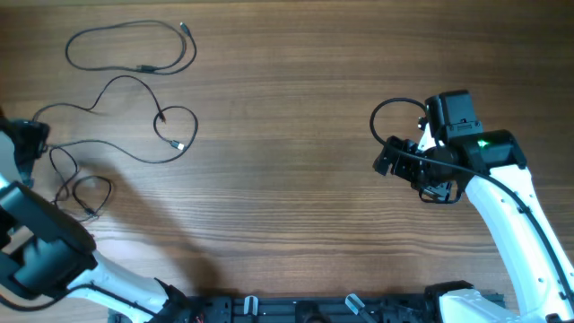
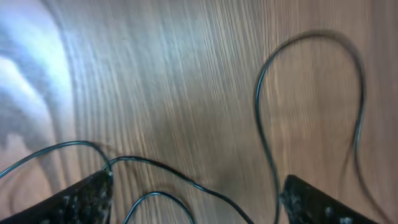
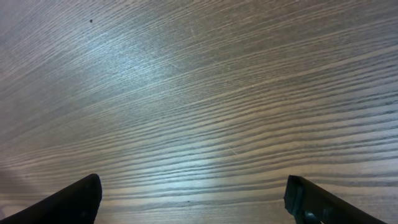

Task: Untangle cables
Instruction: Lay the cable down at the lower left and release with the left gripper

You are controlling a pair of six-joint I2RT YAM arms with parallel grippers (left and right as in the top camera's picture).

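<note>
Three thin black cables lie at the table's left. One is a closed loop point(image 1: 130, 45) at the back. A second point(image 1: 117, 82) snakes to a silver-tipped plug point(image 1: 179, 145). A third forms a small tangle point(image 1: 82, 190) near the left edge. My left gripper point(image 1: 32, 136) is open just above that tangle. In the left wrist view its fingers point(image 2: 196, 193) are spread wide, with cable strands point(image 2: 163, 168) lying on the wood between them and a tall loop point(image 2: 261, 93) beyond. My right gripper point(image 1: 387, 158) is open and empty over bare wood point(image 3: 193, 196), far from the cables.
The wooden table point(image 1: 287, 108) fills the overhead view. The right arm's own thick black wiring point(image 1: 381, 112) loops beside its wrist. The arms' bases point(image 1: 296, 307) sit along the front edge.
</note>
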